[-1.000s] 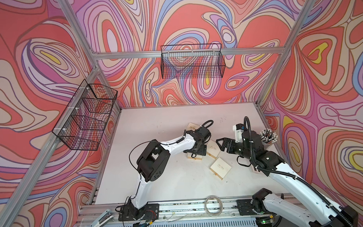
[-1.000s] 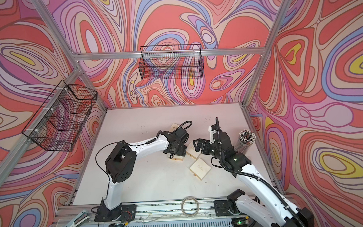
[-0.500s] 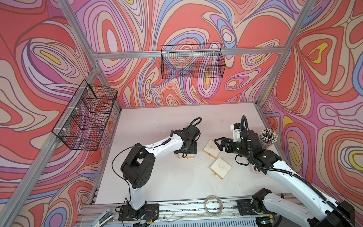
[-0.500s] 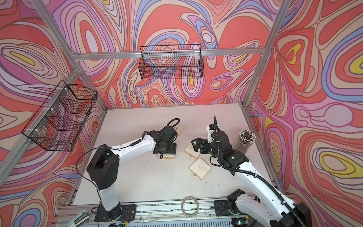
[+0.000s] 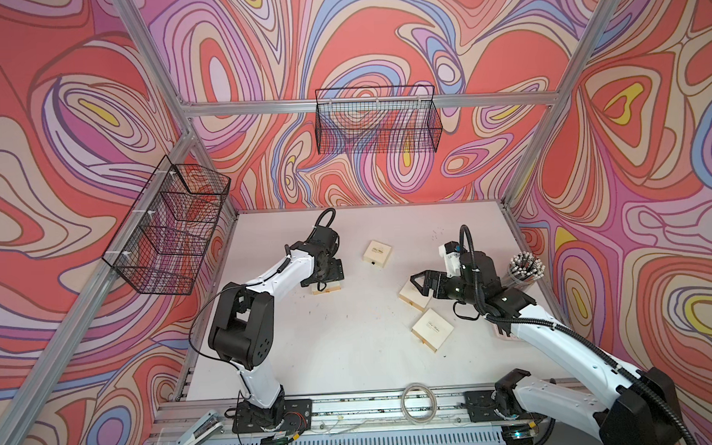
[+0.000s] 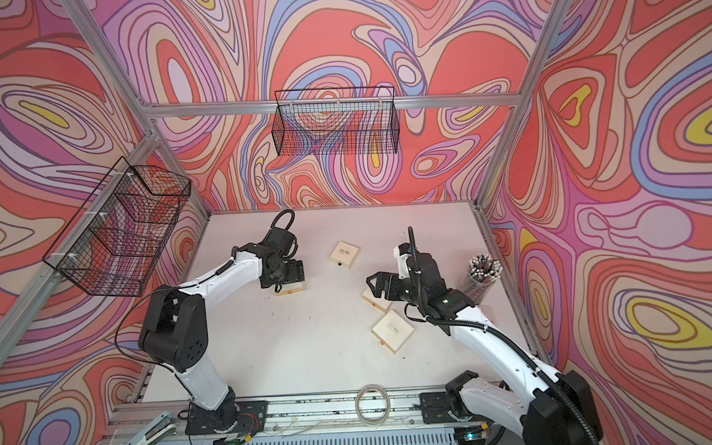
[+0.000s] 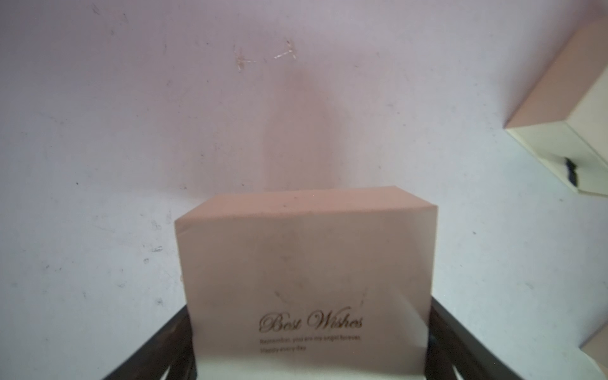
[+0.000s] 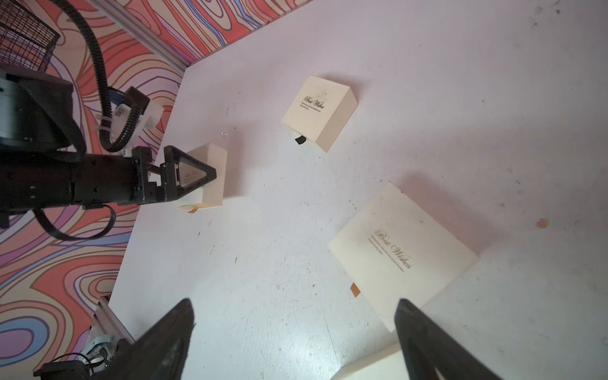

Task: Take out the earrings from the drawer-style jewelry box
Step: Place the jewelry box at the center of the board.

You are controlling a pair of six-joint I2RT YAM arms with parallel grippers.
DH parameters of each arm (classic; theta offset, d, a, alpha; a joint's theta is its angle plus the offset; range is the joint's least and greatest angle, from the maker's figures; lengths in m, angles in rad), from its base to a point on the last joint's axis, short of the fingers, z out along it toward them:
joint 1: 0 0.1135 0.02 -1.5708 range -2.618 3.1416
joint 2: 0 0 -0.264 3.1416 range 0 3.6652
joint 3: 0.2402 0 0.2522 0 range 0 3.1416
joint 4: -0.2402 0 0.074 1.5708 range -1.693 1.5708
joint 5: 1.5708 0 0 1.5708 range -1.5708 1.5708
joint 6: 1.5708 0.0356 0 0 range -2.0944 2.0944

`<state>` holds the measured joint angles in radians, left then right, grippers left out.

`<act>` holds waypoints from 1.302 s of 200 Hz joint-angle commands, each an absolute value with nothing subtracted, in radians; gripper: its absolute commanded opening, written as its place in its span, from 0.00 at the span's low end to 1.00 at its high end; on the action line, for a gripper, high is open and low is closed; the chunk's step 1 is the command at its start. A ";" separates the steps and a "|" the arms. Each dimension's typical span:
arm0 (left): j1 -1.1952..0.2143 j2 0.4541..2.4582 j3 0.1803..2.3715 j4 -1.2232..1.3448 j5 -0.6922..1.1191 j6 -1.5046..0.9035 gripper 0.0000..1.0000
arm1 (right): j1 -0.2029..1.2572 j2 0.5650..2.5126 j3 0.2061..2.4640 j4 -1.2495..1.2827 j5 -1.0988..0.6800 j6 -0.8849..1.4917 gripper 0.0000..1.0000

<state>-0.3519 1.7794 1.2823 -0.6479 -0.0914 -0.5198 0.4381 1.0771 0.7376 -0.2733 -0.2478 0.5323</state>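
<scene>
Several cream drawer-style jewelry boxes lie on the white table. My left gripper (image 5: 327, 278) (image 7: 311, 312) is shut on one box (image 5: 328, 290) (image 7: 306, 256) at the left, a finger pressed on each side. The right wrist view shows that grip, with an orange tab under the box (image 8: 214, 171). My right gripper (image 5: 416, 282) (image 8: 292, 306) hangs open, empty, over another box (image 5: 412, 302). No earrings show clearly. Only a tiny silvery speck (image 8: 224, 133) lies beside the held box, too small to identify.
A box with a black pull tab (image 5: 377, 253) (image 8: 319, 112) sits mid-table. A fourth box (image 5: 432, 330) lies toward the front right. A cup of black white-tipped sticks (image 5: 525, 266) stands by the right wall. Wire baskets (image 5: 377, 121) hang on the walls.
My left gripper has carried its box from the table's middle out to the left, uncovering the black-tab box. The right gripper has stayed open, shifting only slightly.
</scene>
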 commanded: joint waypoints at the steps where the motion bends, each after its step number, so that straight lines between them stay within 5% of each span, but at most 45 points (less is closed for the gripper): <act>1: -0.315 1.834 1.329 -0.656 -0.081 -0.454 0.76 | 0.441 1.080 0.715 -0.231 -0.274 0.516 0.98; 181: -0.249 2.045 1.481 -0.679 -0.094 -0.304 0.78 | 0.441 1.138 0.676 -0.132 -0.353 0.517 0.99; 260: -0.249 2.000 1.452 -0.667 -0.116 -0.323 0.99 | 0.441 1.158 0.699 -0.130 -0.353 0.509 0.98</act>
<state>-0.2535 2.0140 1.4719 -0.6460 -0.0814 -0.3256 0.4381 1.1522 0.6823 -0.1478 -0.3416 0.5201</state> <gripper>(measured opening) 0.936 0.982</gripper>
